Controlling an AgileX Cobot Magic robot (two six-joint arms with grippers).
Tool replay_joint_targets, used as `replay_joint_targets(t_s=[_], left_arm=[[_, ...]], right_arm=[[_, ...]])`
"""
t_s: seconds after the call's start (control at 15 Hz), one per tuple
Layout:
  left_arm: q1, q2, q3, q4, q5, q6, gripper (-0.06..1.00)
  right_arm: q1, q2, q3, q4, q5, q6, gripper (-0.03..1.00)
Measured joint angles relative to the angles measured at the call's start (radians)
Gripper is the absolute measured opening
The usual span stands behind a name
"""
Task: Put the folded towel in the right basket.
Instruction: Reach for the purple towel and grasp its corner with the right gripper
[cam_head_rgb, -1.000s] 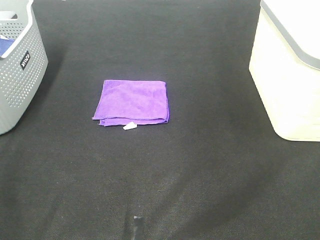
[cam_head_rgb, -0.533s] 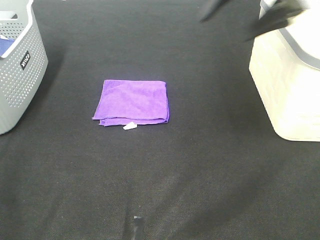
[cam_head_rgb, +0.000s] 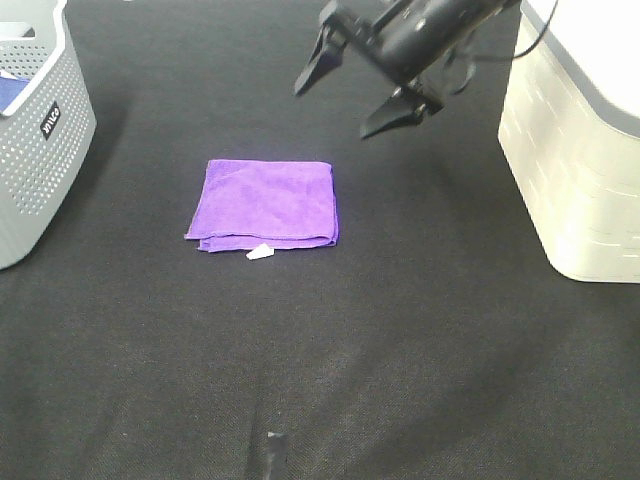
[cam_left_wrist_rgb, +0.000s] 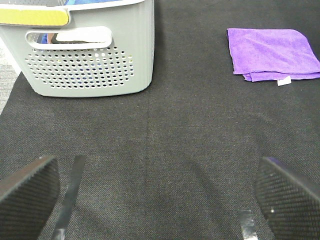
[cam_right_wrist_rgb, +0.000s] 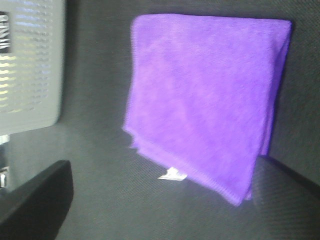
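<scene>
Black mat (cam_head_rgb: 420, 330) bears folded towel (cam_head_rgb: 265, 203); right gripper (cam_head_rgb: 333, 112), jaws spread, seemingly hovers beyond.

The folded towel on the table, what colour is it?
Purple. The folded towel also has a small white tag at one edge; the exterior high view shows it best.

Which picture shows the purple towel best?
The high view: the whole towel lies flat, sharp and uncovered. The right wrist view shows it big but blurry; the left wrist view shows it small, far off.
</scene>
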Motion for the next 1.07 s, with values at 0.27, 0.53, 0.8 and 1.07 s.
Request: replay_joint_targets(t_s=[0.27,0.53,0.8,1.07], left_arm=[[0.0,0.0,0.0,0.0,0.0,0.0,0.99],[0.0,0.0,0.0,0.0,0.0,0.0,0.99],[0.0,0.0,0.0,0.0,0.0,0.0,0.99],[0.0,0.0,0.0,0.0,0.0,0.0,0.99]], right_arm=[[0.001,0.105,-0.019,-0.135,0.01,0.049,0.9],[0.001,0.162,-0.019,-0.157,-0.012,0.049,0.89],[0.001,0.195,-0.022,-0.152,-0.037,0.049,0.88],[0.001,0.199,-0.023,-0.145,-0.051,0.049,0.87]])
